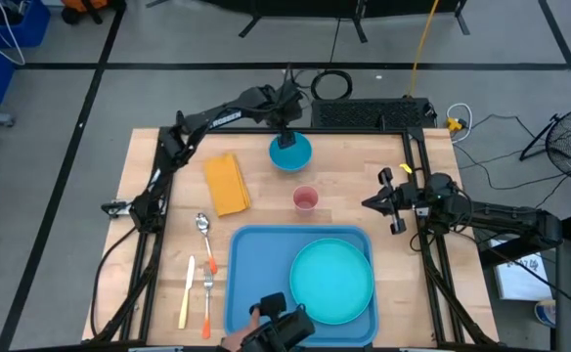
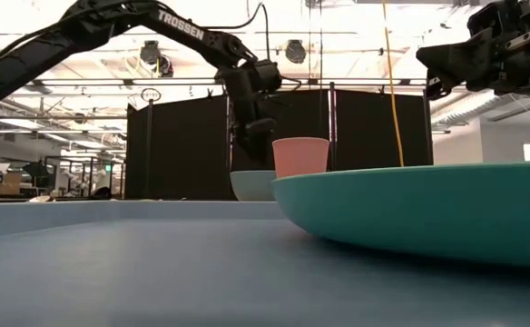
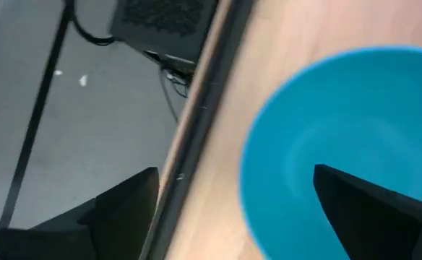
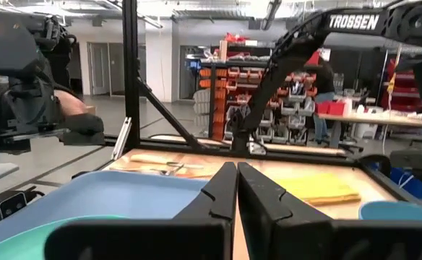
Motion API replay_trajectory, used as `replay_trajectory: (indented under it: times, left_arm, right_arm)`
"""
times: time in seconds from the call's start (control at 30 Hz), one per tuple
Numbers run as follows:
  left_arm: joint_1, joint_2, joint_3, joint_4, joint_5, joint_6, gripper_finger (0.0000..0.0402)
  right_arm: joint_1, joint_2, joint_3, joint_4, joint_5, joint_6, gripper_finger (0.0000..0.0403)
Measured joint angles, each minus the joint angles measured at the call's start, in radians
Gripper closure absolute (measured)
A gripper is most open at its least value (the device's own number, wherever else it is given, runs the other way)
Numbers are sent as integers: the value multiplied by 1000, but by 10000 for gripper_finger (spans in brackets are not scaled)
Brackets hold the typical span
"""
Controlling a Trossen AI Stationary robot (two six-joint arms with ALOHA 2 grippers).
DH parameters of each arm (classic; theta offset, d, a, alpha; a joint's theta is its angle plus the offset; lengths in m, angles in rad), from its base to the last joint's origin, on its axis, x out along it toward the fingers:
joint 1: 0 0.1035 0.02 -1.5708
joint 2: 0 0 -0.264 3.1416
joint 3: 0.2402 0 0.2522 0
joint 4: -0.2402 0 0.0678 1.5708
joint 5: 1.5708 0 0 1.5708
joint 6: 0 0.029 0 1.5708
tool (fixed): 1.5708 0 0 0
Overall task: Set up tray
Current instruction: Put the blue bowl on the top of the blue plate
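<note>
The tray (image 1: 251,256) lies flat on the worktop (image 1: 149,161) in the lower middle of the overhead frame, with a round turquoise plate (image 1: 331,281) already resting on its right half. Above it, nearer the frame's centre, stands a pink cup (image 1: 306,199), and higher still a blue bowl (image 1: 290,154). A yellow napkin (image 1: 227,182) lies to the upper left of the tray; a spoon (image 1: 203,226), fork (image 1: 208,290) and knife (image 1: 185,291) lie in a row just left of it.

The left pincer (image 1: 287,137) hangs over the bowl with its fingers spread, one finger (image 3: 363,206) inside the bowl's rim and the other outside it. The right pincer (image 1: 391,204) waits at the right of the frame, raised off the worktop, its fingers pressed together.

The likely risk is the bowl. A pinch on one thin wall could let it tip or slip as it lifts. Carried toward the tray, it could also clip the pink cup, which stands between bowl and tray, and knock it over. The plate fills much of the tray, so free space is tight.
</note>
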Motion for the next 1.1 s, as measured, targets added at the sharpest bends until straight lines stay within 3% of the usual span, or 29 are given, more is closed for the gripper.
replay_trajectory:
  times: [0.37, 0.77, 0.93, 1.1]
  left_arm:
    - [-5, 19, -80, 49, -1, 8, 23]
    - [-1, 18, -216, 214, -17, 12, 33]
    - [0, 17, -225, 220, -48, 19, 110]
    - [0, 17, -225, 229, -64, 16, 252]
  right_arm:
    - [0, 1, 0, -8, -1, 18, 394]
    - [0, 1, 0, -8, -2, -11, 394]
    - [0, 1, 0, -8, -2, -35, 394]
    - [0, 1, 0, -5, -1, -39, 394]
